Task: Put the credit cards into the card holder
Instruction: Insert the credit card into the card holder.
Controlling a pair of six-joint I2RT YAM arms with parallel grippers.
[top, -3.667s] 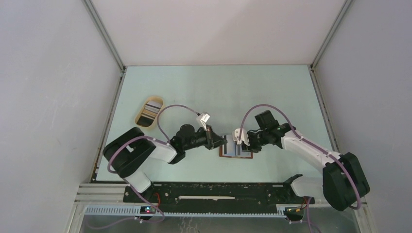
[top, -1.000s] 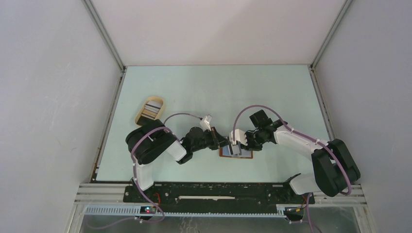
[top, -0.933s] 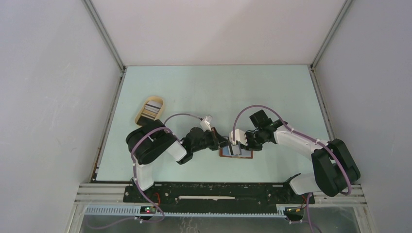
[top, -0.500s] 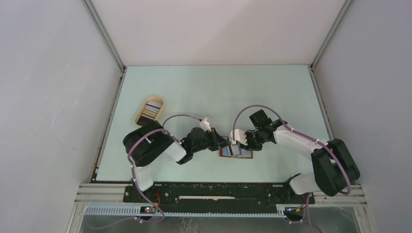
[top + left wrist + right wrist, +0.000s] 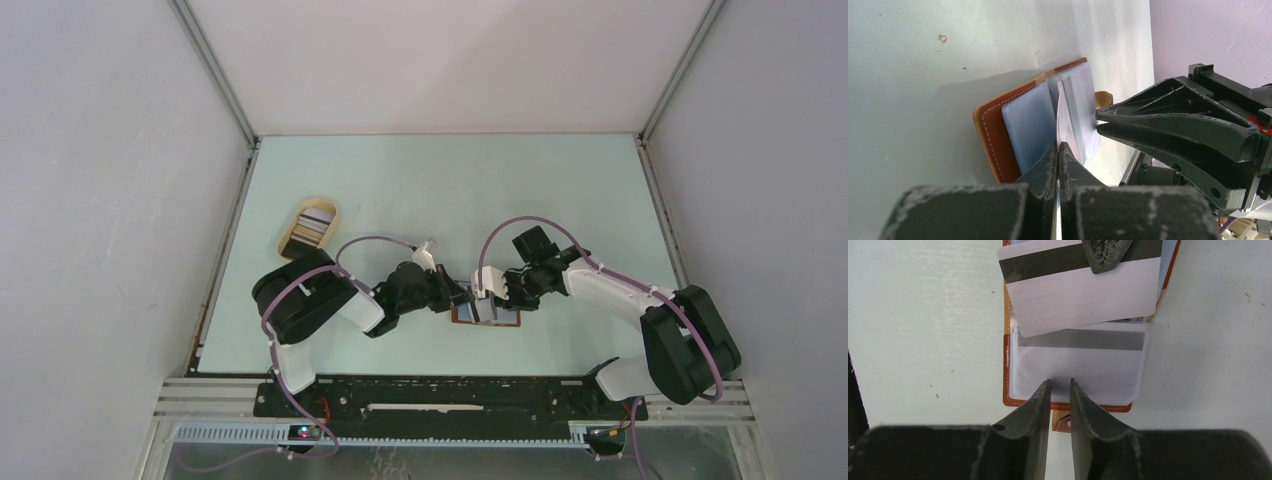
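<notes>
While tight on thin striped card (image 5: pixel 1083 295), left hand (image 5: pixel 1058 150) (right hand (image 5: pixel 1060 385) barely ajar).

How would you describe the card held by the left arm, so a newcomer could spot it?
Near the front middle of the pale green table lies an open brown wallet. Over it, pinched in the left arm's jaws, is a white card; its stripe is dark, while the card in the clear sleeve shows a grey one.
</notes>
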